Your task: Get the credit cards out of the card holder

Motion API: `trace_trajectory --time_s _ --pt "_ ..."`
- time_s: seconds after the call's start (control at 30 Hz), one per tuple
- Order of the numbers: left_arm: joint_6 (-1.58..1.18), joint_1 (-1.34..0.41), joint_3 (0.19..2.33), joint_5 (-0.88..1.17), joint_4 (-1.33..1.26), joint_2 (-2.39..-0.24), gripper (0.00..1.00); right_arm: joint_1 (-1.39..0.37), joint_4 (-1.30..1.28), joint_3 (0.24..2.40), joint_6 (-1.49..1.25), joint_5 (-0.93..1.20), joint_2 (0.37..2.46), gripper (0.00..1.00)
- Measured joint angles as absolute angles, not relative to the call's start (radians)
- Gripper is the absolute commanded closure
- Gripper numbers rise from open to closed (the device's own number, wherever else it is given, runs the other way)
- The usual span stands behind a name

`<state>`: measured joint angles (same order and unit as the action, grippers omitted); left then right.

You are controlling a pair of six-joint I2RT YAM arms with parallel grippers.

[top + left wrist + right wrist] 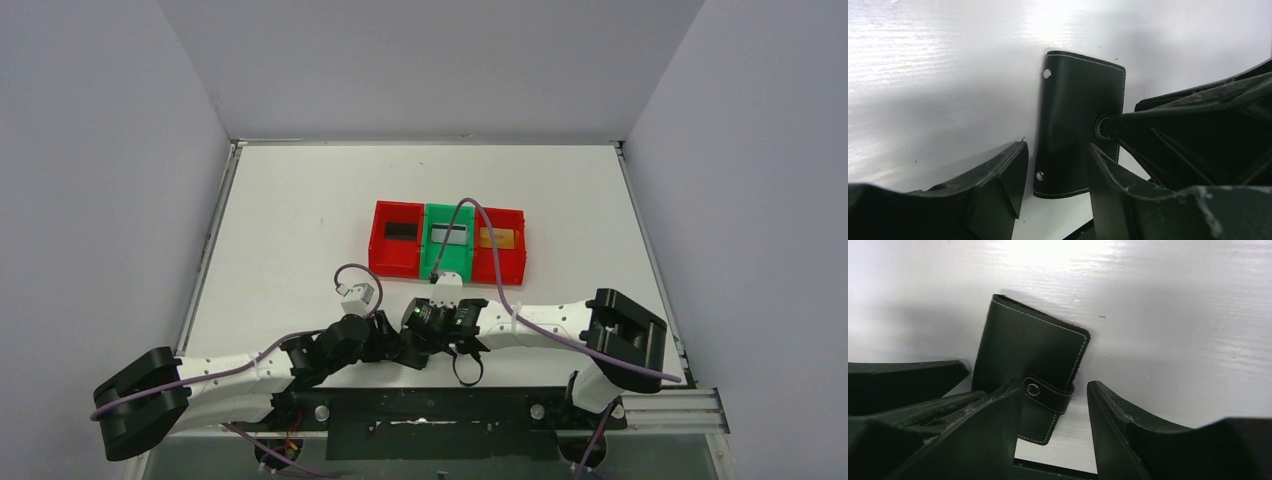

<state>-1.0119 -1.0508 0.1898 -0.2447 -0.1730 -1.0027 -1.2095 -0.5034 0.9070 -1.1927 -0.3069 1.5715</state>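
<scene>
The card holder (1078,110) lies folded shut and flat on the table (923,75), near its front edge between the two arms, with the snap tab (1048,390) wrapped over one edge. The left tool (1057,150) hangs over it with jaws apart. One of its fingers (998,185) stands just beside the edge with the two studs, the other overlaps the holder's face, and nothing is clamped. The right tool (1055,385) faces it from the other side, also open. One finger covers the holder beside the tab, and the other stands over bare table. Farther back, three trays touch in a row: left red tray (375,240), green tray (430,252) and right red tray (520,245). A gold card (497,237) lies in the right red tray, and a dark flat piece lies in the left red tray, and a silver-grey card in the green tray.
</scene>
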Motion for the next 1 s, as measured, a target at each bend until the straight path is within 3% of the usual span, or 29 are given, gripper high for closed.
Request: trace_trajectory --time_s 0.33,0.47,0.57,0.8,1.0 --pt "-1.001 -1.052 0.191 -0.21 -0.226 -1.064 0.57 -1.232 -0.5 0.937 -1.215 -0.314 1.619 0.5" --pt "-1.011 -1.052 0.192 -0.212 -0.244 -1.085 0.66 -1.232 -0.495 0.937 -1.229 -0.313 1.639 0.61" --pt "-1.015 -1.052 0.192 -0.222 -0.242 -1.093 0.75 -1.232 -0.494 0.939 -1.235 -0.314 1.64 0.75" --pt "-1.044 -1.052 0.192 -0.244 -0.243 -1.118 0.98 -1.231 -0.491 0.943 -1.211 -0.312 1.638 0.87" --pt "-1.082 -1.063 0.192 -0.264 -0.246 -1.127 1.0 -1.193 -0.36 0.839 -1.148 -0.246 1.555 0.94"
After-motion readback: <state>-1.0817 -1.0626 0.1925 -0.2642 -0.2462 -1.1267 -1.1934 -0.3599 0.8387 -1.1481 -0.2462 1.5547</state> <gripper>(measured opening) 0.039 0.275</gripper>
